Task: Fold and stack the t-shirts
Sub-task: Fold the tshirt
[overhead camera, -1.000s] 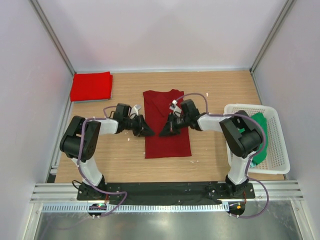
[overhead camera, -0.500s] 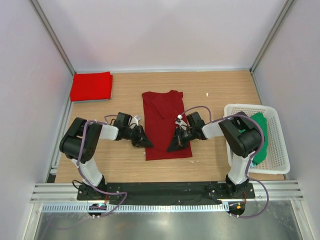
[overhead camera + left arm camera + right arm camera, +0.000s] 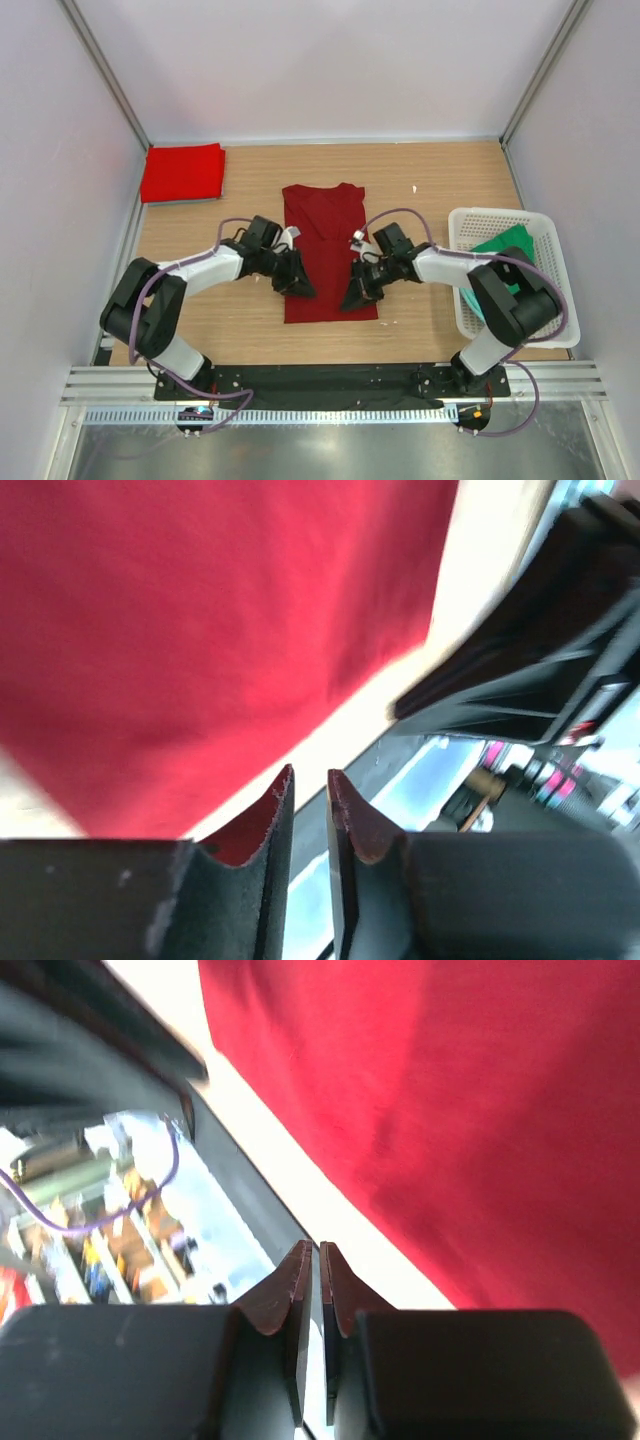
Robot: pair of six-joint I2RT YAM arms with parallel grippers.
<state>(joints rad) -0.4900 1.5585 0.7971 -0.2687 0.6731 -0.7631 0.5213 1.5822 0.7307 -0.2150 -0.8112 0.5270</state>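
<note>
The dark maroon shirt (image 3: 325,240) lay flat in the middle of the table (image 3: 430,180), already narrowed into a long strip. Its long axis ran from 12 o'clock to 6 o'clock, with the collar at the 12 o'clock end and the hem at 6 o'clock, nearest the arm bases.

It looked like thin, limp cloth: light, with no stiffness, likely to sag and drag wherever it was not held. It would probably be best pinched at both lower corners at once, so the hem could be carried toward 12 o'clock without skewing.

The left gripper (image 3: 298,287) sat at the strip's 8 o'clock edge, its jaws drawn almost together with only a sliver between them and no cloth in that gap. The right gripper (image 3: 350,298) sat at the 4 o'clock edge with its jaws practically touching, also holding nothing. In both wrist views the cloth lay just beyond the tips.

A brighter red shirt (image 3: 182,172) sat folded at the table's 10 o'clock corner. A green shirt (image 3: 510,243) lay in the white basket (image 3: 560,330) at 3 o'clock.
</note>
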